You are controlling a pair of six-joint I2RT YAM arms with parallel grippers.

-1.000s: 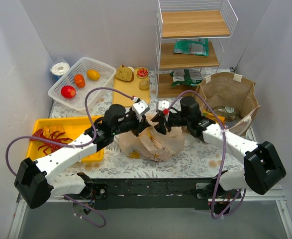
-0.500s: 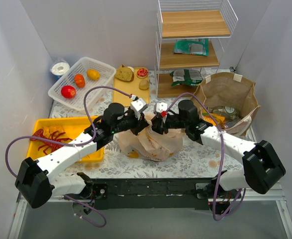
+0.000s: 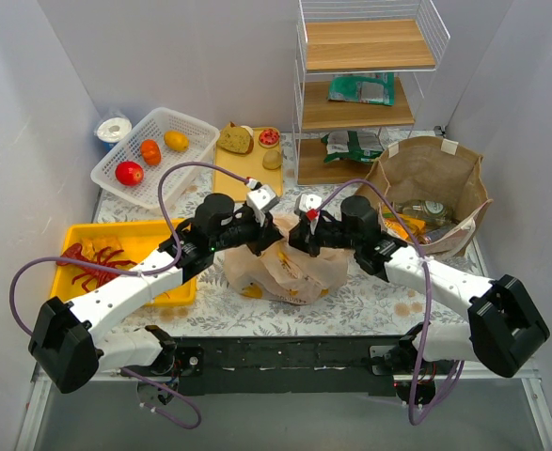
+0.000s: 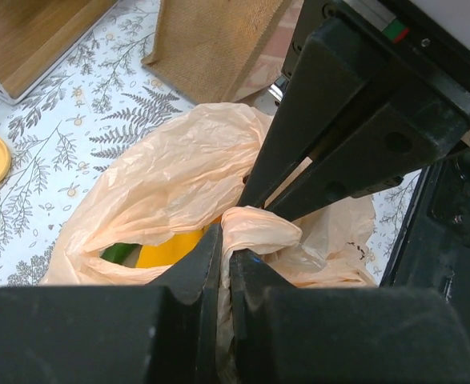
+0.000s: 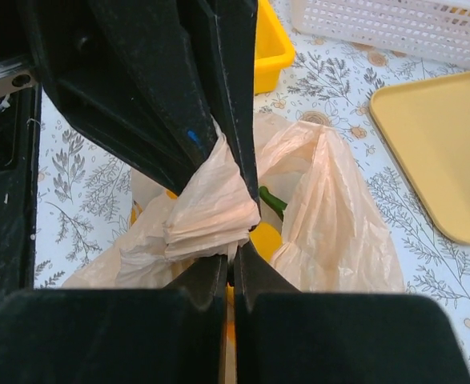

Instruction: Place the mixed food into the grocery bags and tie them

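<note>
The peach plastic grocery bag (image 3: 290,271) sits mid-table between both arms, with a yellow pepper (image 4: 170,250) and a green one (image 4: 116,253) showing inside. My left gripper (image 3: 277,235) (image 4: 225,258) is shut on a bunched handle of this bag. Directly opposite, my right gripper (image 3: 300,239) (image 5: 229,268) is shut on the bag's twisted handle plastic (image 5: 212,210), and the two sets of fingers cross closely. The brown paper grocery bag (image 3: 433,178) stands open at the right with a clear bottle (image 3: 428,209) inside.
A white basket (image 3: 187,124) with tomatoes is at the back left, next to a yellow tray (image 3: 233,178) of bread pieces. A yellow bin (image 3: 134,235) with a red toy lobster sits left. The wire shelf (image 3: 360,56) holds green packets.
My right gripper has shut on the plastic bag's handle and shifted slightly right. The left gripper has kept its hold in place.
</note>
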